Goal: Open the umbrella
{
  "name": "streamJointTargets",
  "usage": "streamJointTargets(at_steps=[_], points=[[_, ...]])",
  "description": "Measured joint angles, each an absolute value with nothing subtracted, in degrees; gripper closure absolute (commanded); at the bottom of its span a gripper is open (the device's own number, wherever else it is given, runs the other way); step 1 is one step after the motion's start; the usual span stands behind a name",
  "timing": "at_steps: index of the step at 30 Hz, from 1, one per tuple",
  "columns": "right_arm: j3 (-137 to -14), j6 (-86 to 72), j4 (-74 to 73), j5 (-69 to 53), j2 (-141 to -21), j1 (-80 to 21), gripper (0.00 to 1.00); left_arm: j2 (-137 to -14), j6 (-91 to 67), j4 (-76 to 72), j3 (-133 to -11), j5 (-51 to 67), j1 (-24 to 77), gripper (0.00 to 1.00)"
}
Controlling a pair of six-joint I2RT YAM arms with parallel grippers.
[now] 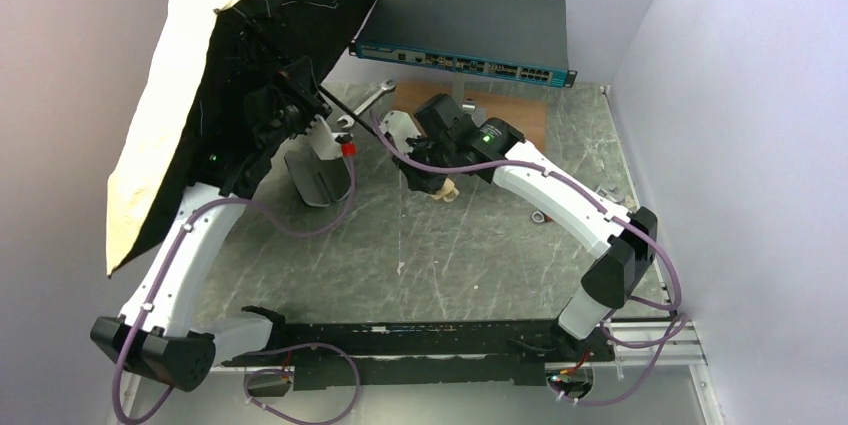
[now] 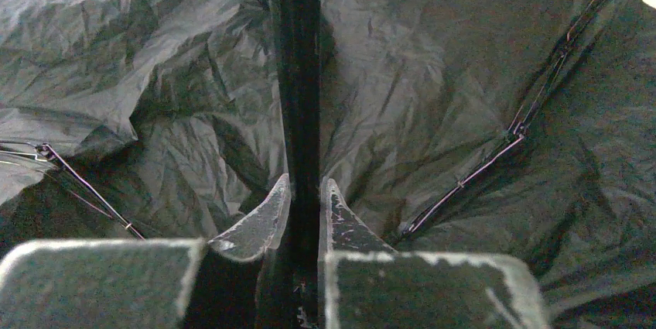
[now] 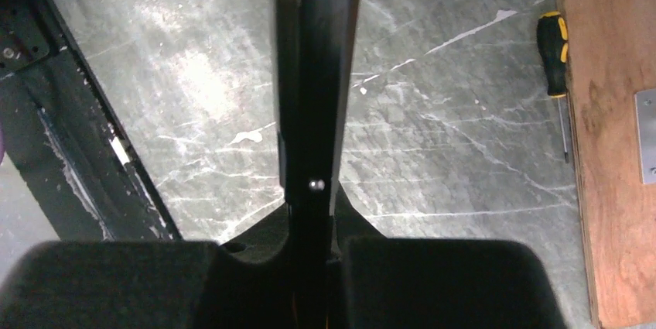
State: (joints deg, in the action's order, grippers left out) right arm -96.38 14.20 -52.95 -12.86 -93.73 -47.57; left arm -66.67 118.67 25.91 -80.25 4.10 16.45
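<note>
The umbrella [image 1: 265,35] stands spread at the upper left, with cream fabric outside, black lining facing me, and thin ribs showing. Its thin black shaft [image 1: 355,115] runs down-right from the canopy. My left gripper [image 1: 298,95] is shut on the shaft close under the canopy. In the left wrist view both fingertips [image 2: 267,217] press the dark shaft [image 2: 302,73], with the lining [image 2: 464,73] filling the frame. My right gripper [image 1: 425,160] is shut on the lower handle end of the umbrella [image 3: 317,73], above the table.
A flat network switch [image 1: 470,40] lies at the back, with a wooden board [image 1: 520,115] in front of it. A wrench [image 1: 377,93] and a grey object [image 1: 315,177] lie near the left arm. A screwdriver [image 3: 553,31] lies beside the board. The left wall is close to the canopy.
</note>
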Motion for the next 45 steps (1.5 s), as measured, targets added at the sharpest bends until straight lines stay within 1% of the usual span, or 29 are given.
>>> streamJointTargets(at_steps=[1, 2, 3, 4, 6, 8, 9, 10, 11, 13, 15, 18, 20, 22, 25, 27, 28, 30, 35, 37, 40, 41, 43, 45], points=[[-95.98, 13.96, -52.34, -12.4, -93.73, -47.42, 1.0, -67.44, 118.67, 25.12, -80.25, 4.12, 16.32, 0.88], [-95.83, 13.69, -51.88, -12.03, -93.73, -47.29, 1.0, -68.05, 118.67, 24.51, -80.25, 4.12, 16.23, 0.91], [-95.79, 13.5, -51.46, -11.7, -93.73, -47.2, 1.0, -68.66, 118.67, 23.64, -80.25, 4.19, 16.01, 0.98], [-95.77, 13.32, -51.09, -11.38, -93.73, -47.16, 1.0, -69.25, 118.67, 22.81, -80.25, 4.27, 15.9, 1.0], [-95.77, 13.17, -50.24, -10.79, -93.73, -47.03, 1.0, -69.89, 118.67, 21.34, -80.25, 4.95, 15.49, 1.0], [-95.79, 13.06, -49.41, -10.81, -93.73, -46.94, 0.82, -69.82, 118.67, 20.4, -80.23, 6.2, 15.0, 1.0], [-96.01, 13.04, -49.15, -10.98, -93.73, -46.96, 0.74, -69.34, 118.67, 20.08, -80.01, 7.18, 14.63, 1.0], [-96.27, 13.54, -49.01, -11.6, -93.73, -46.98, 0.63, -68.55, 118.67, 19.81, -79.5, 8.05, 14.17, 1.0], [-96.71, 14.17, -48.71, -12.82, -93.71, -47.11, 0.55, -67.31, 118.65, 19.49, -78.35, 8.49, 13.21, 1.0], [-98.83, 15.68, -47.86, -15.57, -93.41, -47.97, 0.48, -64.62, 118.43, 18.92, -75.81, 9.26, 10.55, 1.0], [-100.97, 16.29, -47.05, -17.98, -92.75, -49.15, 0.35, -61.34, 117.34, 17.93, -73.3, 10.09, 7.99, 1.0], [-104.53, 15.99, -48.69, -21.08, -92.4, -49.69, 0.22, -56.55, 116.92, 16.58, -71.37, 10.85, 6.0, 1.0], [-107.24, 15.64, -50.92, -22.11, -92.42, -49.32, 0.2, -53.67, 117.64, 15.03, -70.26, 10.94, 4.49, 1.0], [-110.1, 15.42, -52.25, -22.7, -92.71, -49.12, 0.21, -51.75, 118.02, 14.52, -69.71, 11.38, 4.01, 1.0], [-116.38, 16.05, -54.92, -23.05, -94.5, -48.93, 0.29, -50.37, 118.24, 14.98, -69.71, 13.15, 4.03, 1.0], [-119.02, 16.99, -56.38, -23.07, -95.64, -48.95, 0.38, -50.39, 118.37, 15.11, -69.69, 14.13, 4.03, 1.0], [-119.59, 17.76, -57.47, -23.05, -96.12, -48.95, 0.41, -50.52, 118.43, 15.18, -69.65, 14.59, 4.03, 1.0], [-119.63, 19.0, -59.96, -23.03, -97.01, -48.95, 0.49, -50.94, 118.45, 15.81, -69.58, 15.42, 4.03, 1.0], [-119.98, 20.99, -67.24, -22.83, -101.67, -49.08, 0.64, -51.59, 118.48, 17.26, -69.1, 16.47, 4.03, 1.0], [-119.92, 21.39, -68.45, -22.55, -102.98, -49.21, 0.74, -51.62, 118.61, 17.98, -68.99, 16.64, 4.03, 1.0], [-118.78, 21.91, -68.99, -21.71, -103.28, -49.52, 0.87, -51.62, 118.63, 19.09, -68.9, 16.69, 4.16, 1.0], [-118.39, 22.11, -69.01, -21.43, -103.18, -49.67, 0.9, -51.62, 118.63, 19.44, -68.9, 16.64, 4.21, 1.0], [-117.56, 22.04, -68.95, -20.97, -103.15, -49.78, 0.93, -51.62, 118.63, 20.56, -68.88, 16.36, 4.23, 1.0], [-116.36, 21.67, -68.64, -20.64, -103.04, -49.69, 0.96, -51.7, 118.63, 21.58, -68.77, 15.81, 4.47, 0.98]])
